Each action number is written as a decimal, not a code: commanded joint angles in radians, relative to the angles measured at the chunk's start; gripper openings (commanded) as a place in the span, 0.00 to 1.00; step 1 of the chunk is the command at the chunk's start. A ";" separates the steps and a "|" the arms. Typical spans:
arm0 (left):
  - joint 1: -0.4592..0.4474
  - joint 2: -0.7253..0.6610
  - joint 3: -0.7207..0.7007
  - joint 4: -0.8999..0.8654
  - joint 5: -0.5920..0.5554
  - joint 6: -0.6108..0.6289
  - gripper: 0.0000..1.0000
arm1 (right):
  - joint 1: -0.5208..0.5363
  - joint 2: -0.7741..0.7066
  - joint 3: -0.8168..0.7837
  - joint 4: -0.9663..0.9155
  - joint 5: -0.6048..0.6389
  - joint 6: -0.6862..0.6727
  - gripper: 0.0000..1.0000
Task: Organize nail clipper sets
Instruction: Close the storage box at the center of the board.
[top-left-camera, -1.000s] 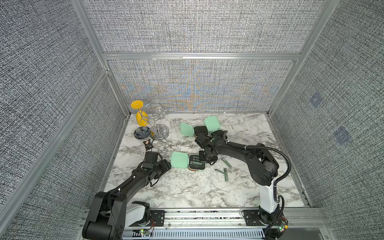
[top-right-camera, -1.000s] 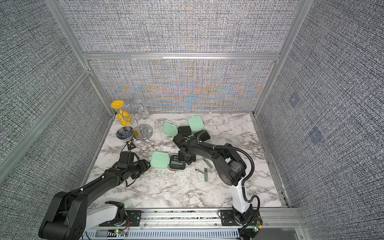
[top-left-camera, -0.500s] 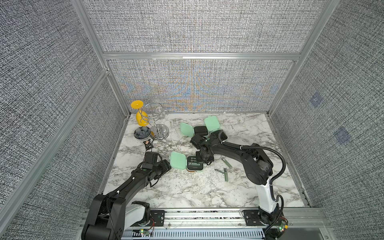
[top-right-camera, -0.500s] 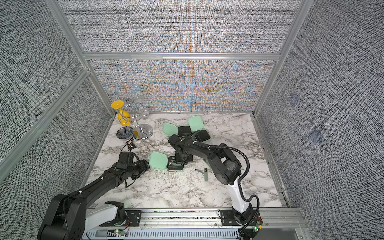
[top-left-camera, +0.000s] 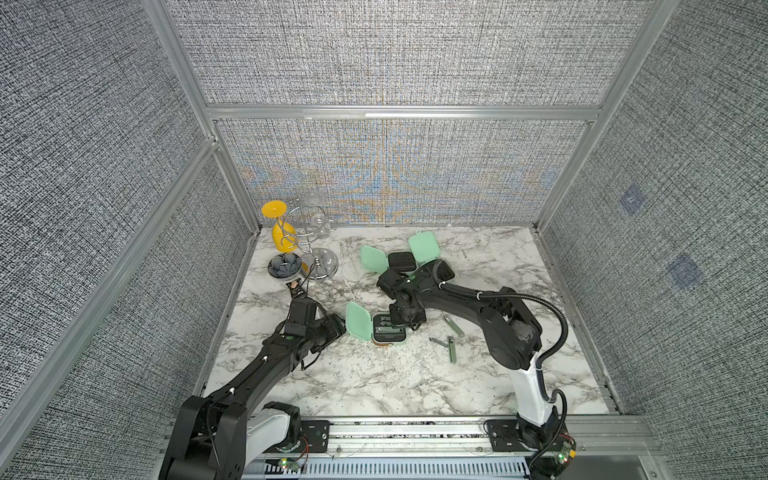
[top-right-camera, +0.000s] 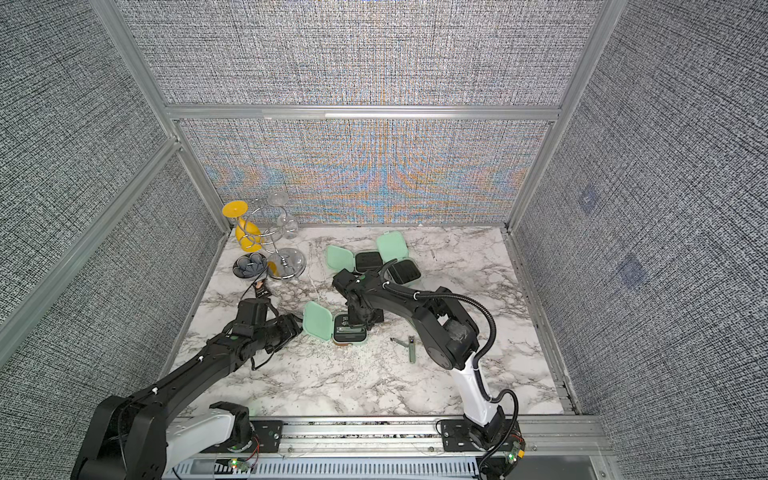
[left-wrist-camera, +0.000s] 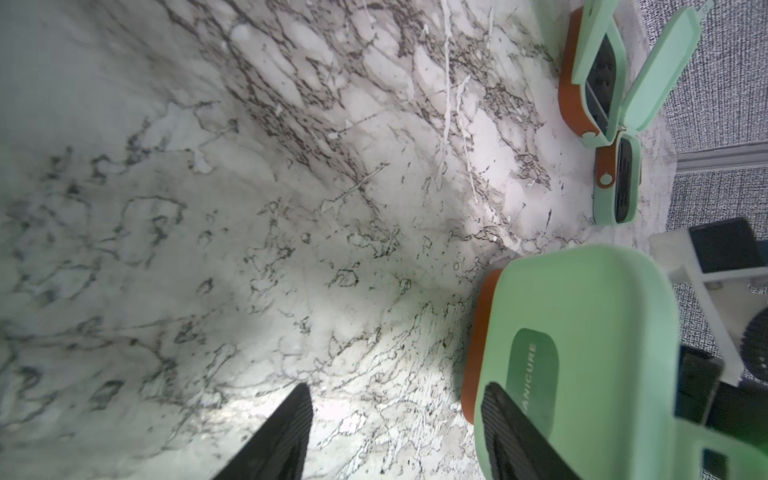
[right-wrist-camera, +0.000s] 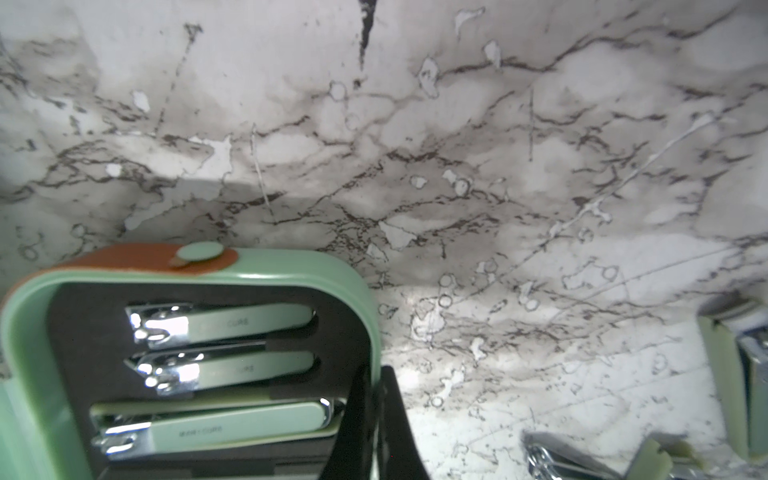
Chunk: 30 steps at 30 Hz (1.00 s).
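Sitting mid-table (top-left-camera: 374, 386) in both top views: open nail clipper case (top-left-camera: 388, 334), lid (top-left-camera: 358, 321) raised on its left. Two more open cases (top-left-camera: 399, 261) lie farther back, loose clippers (top-left-camera: 451, 351) to the right.
Left wrist: left tool (left-wrist-camera: 395, 390) spread wide, holding nothing, one finger (left-wrist-camera: 511, 428) against the lid's outer face.
Right wrist: right tool (right-wrist-camera: 376, 374) closed on the case rim, pinching it between the fingers. Three seated clippers (right-wrist-camera: 224, 368) fill the tray.
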 joint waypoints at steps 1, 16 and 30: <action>-0.019 0.009 0.016 0.000 0.007 0.006 0.67 | 0.005 0.001 0.013 -0.004 0.001 0.001 0.00; -0.119 0.034 0.061 -0.034 -0.053 0.013 0.67 | 0.011 0.021 0.043 -0.019 0.002 -0.004 0.00; -0.190 0.060 0.098 -0.060 -0.102 0.015 0.67 | 0.040 0.069 0.112 -0.093 0.070 -0.023 0.00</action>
